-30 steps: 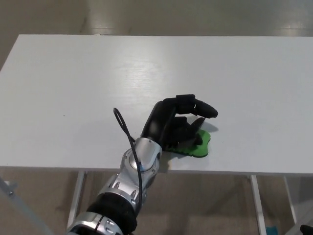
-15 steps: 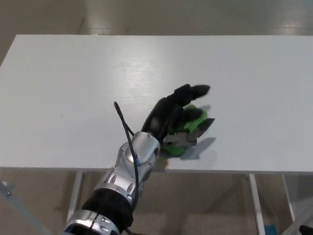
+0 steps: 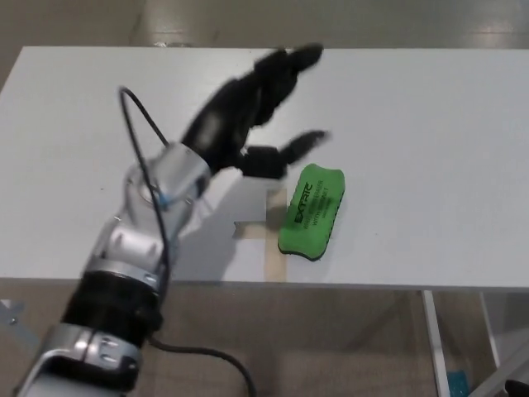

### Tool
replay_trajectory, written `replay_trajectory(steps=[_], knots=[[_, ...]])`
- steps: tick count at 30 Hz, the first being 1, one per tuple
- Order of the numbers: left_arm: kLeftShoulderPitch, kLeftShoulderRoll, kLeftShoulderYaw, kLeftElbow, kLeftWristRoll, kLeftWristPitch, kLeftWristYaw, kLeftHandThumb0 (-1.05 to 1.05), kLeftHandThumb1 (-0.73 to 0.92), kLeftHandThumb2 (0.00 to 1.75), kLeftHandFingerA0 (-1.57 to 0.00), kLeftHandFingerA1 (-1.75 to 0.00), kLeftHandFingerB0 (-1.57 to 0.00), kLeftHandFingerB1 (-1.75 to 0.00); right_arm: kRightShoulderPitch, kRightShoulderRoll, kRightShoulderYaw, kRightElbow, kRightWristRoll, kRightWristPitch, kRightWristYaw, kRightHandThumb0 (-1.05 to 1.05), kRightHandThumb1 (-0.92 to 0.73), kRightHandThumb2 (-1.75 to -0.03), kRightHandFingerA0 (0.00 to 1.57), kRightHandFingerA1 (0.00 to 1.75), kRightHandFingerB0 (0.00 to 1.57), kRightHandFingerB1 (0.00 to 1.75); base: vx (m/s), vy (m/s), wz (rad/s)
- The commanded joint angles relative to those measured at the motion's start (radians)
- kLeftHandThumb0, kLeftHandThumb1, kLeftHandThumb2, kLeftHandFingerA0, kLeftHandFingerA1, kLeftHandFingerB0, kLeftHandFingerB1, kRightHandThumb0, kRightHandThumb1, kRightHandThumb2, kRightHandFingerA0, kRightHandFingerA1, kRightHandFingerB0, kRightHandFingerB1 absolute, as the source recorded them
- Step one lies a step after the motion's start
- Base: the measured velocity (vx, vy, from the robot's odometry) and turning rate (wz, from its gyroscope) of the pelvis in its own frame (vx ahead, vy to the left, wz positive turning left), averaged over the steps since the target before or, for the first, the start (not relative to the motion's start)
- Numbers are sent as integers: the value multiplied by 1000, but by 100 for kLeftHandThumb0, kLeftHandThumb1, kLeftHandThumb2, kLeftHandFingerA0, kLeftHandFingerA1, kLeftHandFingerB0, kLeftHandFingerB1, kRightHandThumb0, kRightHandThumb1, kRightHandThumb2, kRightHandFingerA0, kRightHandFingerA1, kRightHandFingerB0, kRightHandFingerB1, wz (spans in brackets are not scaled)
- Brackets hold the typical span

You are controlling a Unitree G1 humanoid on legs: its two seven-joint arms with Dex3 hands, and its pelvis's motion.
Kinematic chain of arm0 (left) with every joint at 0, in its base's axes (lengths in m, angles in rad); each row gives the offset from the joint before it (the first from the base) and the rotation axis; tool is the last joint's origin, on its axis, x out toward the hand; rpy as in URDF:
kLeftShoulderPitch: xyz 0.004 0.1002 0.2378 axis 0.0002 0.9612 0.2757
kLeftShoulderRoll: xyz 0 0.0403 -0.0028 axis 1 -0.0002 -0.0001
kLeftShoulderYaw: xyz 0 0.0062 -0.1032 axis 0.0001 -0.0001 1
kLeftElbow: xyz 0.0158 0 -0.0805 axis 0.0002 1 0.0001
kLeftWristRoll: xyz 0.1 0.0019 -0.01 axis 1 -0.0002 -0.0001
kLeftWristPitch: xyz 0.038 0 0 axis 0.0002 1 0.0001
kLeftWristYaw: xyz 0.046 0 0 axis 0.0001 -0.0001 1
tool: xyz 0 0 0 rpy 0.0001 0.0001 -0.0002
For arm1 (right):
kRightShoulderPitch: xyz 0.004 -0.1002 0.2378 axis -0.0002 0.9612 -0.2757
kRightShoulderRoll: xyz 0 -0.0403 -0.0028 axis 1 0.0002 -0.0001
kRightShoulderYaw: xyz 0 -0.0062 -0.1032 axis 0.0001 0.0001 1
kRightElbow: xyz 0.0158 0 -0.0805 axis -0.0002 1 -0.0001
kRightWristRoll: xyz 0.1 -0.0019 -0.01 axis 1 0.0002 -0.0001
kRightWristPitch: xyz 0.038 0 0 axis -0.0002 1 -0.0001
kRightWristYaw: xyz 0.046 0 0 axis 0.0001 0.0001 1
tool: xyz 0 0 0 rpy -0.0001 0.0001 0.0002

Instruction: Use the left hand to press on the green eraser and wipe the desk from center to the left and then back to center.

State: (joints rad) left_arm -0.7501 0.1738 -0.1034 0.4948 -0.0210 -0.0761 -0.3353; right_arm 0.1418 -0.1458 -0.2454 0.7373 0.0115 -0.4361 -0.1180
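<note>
The green eraser (image 3: 312, 210) lies flat on the white desk (image 3: 413, 124) near its front edge, with dark lettering on its top. My left hand (image 3: 252, 112) is raised above the desk, up and to the left of the eraser, blurred by motion. Its fingers are spread apart and it holds nothing. The thumb tip reaches toward the eraser's upper left corner without touching it. A bit of my right hand shows at the bottom right corner.
A beige strip (image 3: 274, 234) of tape lies on the desk just left of the eraser, running to the front edge. The silver left forearm (image 3: 145, 223) with a black cable crosses the desk's front left part. Floor shows beyond the far edge.
The left hand has let go of the eraser and lifted up and to the left. The eraser, earlier under the hand, now lies uncovered on the desk.
</note>
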Motion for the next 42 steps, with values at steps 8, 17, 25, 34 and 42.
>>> replay_trajectory(steps=[8,17,25,34,42], knots=[[395,262,142,-690,-313,122,-315,-84,60,60,0,-13,-7,-28,20,-25,23,54,-49,-24,-30,-15,-63,-58,83,57,68,54,0,0,0],[1031,315,283,-993,-505,29,-460,-38,21,86,0,-50,0,-47,39,-31,22,60,-40,-15,-20,-14,-63,-58,82,57,67,54,0,0,0],[1289,211,333,-518,-267,-223,-355,-75,47,84,-34,-46,-32,-42,51,-43,33,82,-64,-21,-37,-17,-62,-58,82,56,65,53,0,0,0],[1131,230,347,188,-50,-356,22,-77,48,64,-59,-43,-51,-40,69,-29,45,110,-81,-42,-70,-16,-61,-57,82,56,65,52,0,0,0],[1005,249,381,471,-164,-271,-89,-69,46,82,-52,-53,-44,-49,65,-32,41,92,-58,-24,-35,-17,-62,-58,81,56,64,52,0,0,0]])
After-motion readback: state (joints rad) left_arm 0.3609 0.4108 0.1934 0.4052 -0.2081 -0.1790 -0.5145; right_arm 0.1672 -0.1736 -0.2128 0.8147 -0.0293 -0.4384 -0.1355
